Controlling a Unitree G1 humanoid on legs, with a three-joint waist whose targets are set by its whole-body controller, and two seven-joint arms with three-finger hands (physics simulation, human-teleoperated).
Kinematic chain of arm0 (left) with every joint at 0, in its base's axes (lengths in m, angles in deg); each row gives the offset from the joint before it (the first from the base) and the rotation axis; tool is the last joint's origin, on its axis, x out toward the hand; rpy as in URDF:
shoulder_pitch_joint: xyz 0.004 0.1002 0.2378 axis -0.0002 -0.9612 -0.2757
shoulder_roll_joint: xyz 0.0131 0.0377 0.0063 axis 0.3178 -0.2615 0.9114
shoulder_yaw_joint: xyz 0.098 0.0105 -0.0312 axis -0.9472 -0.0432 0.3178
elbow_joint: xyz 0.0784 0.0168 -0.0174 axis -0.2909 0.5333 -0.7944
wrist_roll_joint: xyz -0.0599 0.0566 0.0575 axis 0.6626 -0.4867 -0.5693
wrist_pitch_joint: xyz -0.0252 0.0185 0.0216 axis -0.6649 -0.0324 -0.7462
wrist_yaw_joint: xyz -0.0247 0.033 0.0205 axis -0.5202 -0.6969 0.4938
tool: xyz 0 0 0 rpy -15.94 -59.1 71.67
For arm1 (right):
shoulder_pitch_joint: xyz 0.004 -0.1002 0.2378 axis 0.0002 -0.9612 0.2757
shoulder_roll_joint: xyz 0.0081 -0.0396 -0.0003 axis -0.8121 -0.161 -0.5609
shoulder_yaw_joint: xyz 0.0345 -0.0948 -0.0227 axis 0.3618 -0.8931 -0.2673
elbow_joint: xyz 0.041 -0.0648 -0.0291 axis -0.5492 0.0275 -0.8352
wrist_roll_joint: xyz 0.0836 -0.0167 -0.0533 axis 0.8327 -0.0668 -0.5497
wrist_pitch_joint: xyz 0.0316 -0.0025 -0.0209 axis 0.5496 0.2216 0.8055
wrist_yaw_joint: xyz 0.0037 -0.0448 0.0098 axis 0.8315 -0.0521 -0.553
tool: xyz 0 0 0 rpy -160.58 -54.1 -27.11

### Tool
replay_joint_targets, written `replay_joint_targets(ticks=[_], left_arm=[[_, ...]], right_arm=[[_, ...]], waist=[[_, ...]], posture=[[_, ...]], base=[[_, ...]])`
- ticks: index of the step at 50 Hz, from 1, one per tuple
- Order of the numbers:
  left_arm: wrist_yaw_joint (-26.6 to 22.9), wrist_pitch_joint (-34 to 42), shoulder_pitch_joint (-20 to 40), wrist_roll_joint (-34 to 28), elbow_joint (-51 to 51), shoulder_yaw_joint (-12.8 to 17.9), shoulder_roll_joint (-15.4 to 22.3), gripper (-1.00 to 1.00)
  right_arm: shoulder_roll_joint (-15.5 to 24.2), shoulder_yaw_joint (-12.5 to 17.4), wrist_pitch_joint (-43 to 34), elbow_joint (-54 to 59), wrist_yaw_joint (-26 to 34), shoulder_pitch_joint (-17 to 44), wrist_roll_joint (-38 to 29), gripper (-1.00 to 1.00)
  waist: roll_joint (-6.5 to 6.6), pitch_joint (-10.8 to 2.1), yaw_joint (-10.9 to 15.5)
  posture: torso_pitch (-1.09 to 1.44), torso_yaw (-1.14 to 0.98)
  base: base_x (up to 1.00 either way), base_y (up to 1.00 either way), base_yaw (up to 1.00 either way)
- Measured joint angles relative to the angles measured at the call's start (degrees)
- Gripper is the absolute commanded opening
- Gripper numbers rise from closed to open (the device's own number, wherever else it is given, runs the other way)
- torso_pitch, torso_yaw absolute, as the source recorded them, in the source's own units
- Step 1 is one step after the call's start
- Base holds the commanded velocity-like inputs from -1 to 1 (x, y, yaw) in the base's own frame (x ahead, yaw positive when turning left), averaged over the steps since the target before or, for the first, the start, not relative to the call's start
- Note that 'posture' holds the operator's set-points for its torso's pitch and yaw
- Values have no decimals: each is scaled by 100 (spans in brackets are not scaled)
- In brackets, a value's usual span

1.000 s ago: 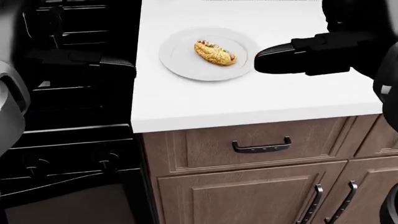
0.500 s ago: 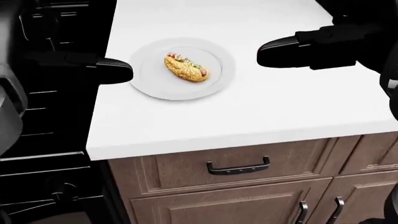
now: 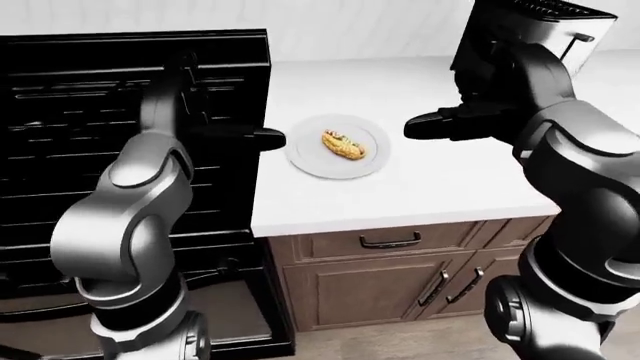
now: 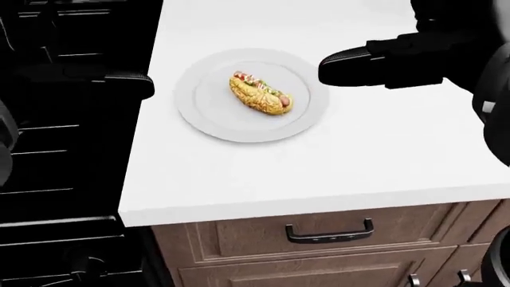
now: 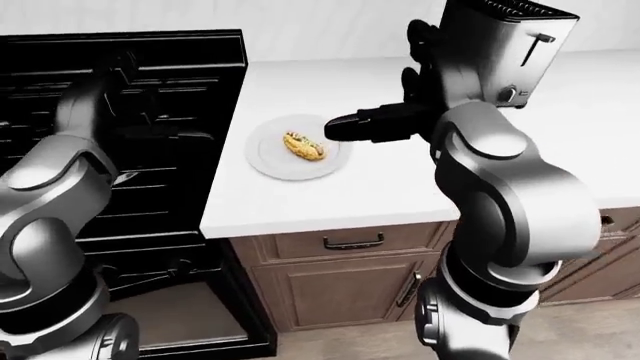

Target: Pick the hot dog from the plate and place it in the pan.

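Centrally on the round white plate (image 4: 199, 113) lies the golden hot dog in its bun (image 4: 260, 94), on the white countertop (image 4: 318, 167) beside the black stove (image 3: 100, 112). Both black hands hover apart from it: right hand (image 4: 359, 66) just right of the plate, left hand (image 3: 245, 136) at its left (whether their fingers are spread or curled, I cannot tell).

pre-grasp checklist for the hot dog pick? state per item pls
1. Hot dog lying on the plate, untouched: ok.
2. Right hand beside the plate's right rim, holding nothing: ok.
3. Left hand at the counter edge by the stove, apart from the plate: ok.
4. Finger spread on either hand: cannot tell, both render black.
5. Pan spotted on the stove: cannot tell, stove is all dark.
6. Toaster well away from the plate: ok.
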Motion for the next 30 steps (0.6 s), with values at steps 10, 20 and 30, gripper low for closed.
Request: replay_joint_targets(ticks=[10,20,30], left_arm=[[69,-200,-212,14,-93,118,47,100],[78,-164,-359,193,-31,150,45,100],[170,-291,-385,301,-44,121,55,100]], right_arm=[[16,-62,20,-92,31,1,-4,100],[266,-731,277,451,302,166,-548,100],[0,-1342,1310,1775,1450,385,-1636,100]], waist=[[23,-15,166],[136,131,-49],[201,49,-141]], posture=[[0,0],[0,0],[0,0]], base=[[0,0,74],[0,0,0],[0,0,0]])
